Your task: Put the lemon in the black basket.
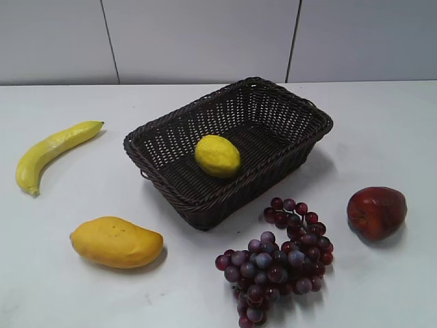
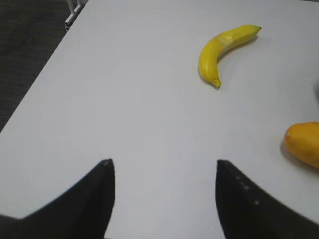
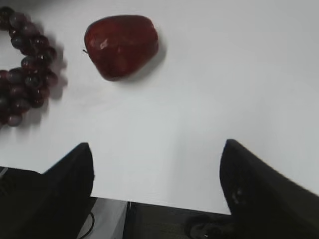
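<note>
lemon (image 1: 217,156) | bright yellow oval (dimpled skin) | inside black basket (image 1: 164,130)

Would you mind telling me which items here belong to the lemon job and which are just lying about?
Job: lemon, lying inside the black basket.
Lying about: banana, mango, grapes, red apple.

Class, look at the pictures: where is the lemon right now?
In the exterior view, the lemon lies inside the black basket, on its floor near the centre, with the grapes in front and the mango to the front-left.
</note>
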You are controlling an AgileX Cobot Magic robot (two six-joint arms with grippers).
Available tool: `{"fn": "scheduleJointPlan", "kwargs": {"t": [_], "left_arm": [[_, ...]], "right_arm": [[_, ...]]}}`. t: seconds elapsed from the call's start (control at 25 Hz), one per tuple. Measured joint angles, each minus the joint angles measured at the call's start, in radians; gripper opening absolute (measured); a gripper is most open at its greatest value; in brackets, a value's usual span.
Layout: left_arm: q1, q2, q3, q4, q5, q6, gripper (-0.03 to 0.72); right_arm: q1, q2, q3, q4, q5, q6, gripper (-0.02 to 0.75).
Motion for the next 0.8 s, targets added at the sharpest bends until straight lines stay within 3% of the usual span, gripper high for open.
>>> {"fn": "scheduleJointPlan", "kwargs": {"t": [0.32,0.8], "left_arm": [[0.0,0.0,0.0,0.0,0.0,0.0,0.472],[0.0,0.0,0.0,0.0,0.0,0.0,0.472]], "right_arm": [[0.0,-0.33,0.201,0.0,-0.017,0.0,0.592],[0.0,-0.696,0.321,0.058,-0.025,0.0,0.592]]}}
